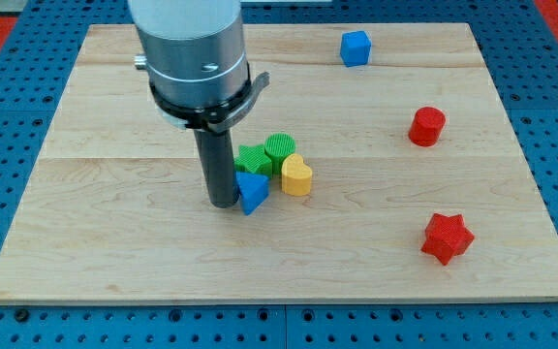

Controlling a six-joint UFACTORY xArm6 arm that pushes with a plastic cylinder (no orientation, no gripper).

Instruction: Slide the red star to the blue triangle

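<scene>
The red star lies near the view's bottom right of the wooden board. The blue triangle sits near the board's middle, far to the left of the star. My tip rests on the board right against the triangle's left side. The rod and the arm's grey body rise above it and hide part of the board behind.
A green star, a green cylinder and a yellow heart cluster just above and right of the blue triangle. A red cylinder sits at the right. A blue cube sits at the top right.
</scene>
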